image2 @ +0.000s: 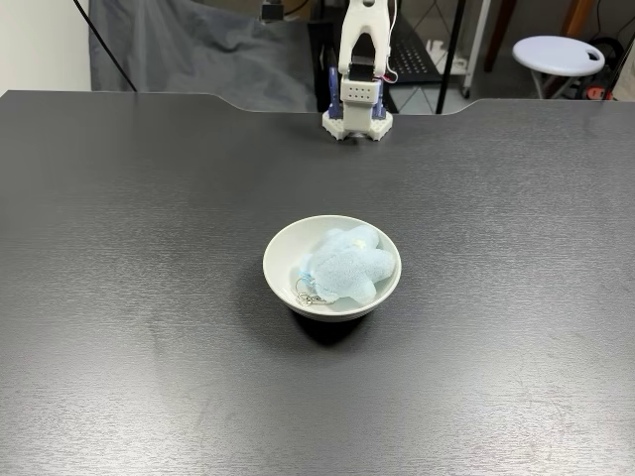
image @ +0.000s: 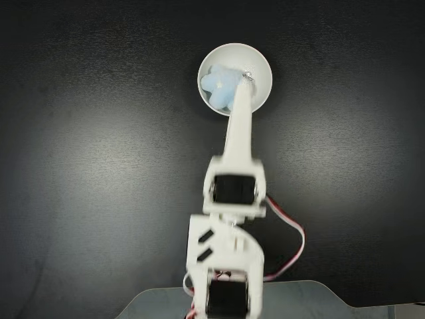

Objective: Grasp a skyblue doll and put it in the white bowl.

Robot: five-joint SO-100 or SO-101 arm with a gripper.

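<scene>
The skyblue doll lies inside the white bowl on the table, directly beneath the hand. The job looks done. Whether that hand is open I cannot tell.

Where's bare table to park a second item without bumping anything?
Bare dark table lies left, right and in front of the white bowl, and between it and the arm base. The bowl itself is crowded: the skyblue doll fills it.

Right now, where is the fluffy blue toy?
The blue toy lies inside the white bowl, near the middle of the dark table in both fixed views.
</scene>
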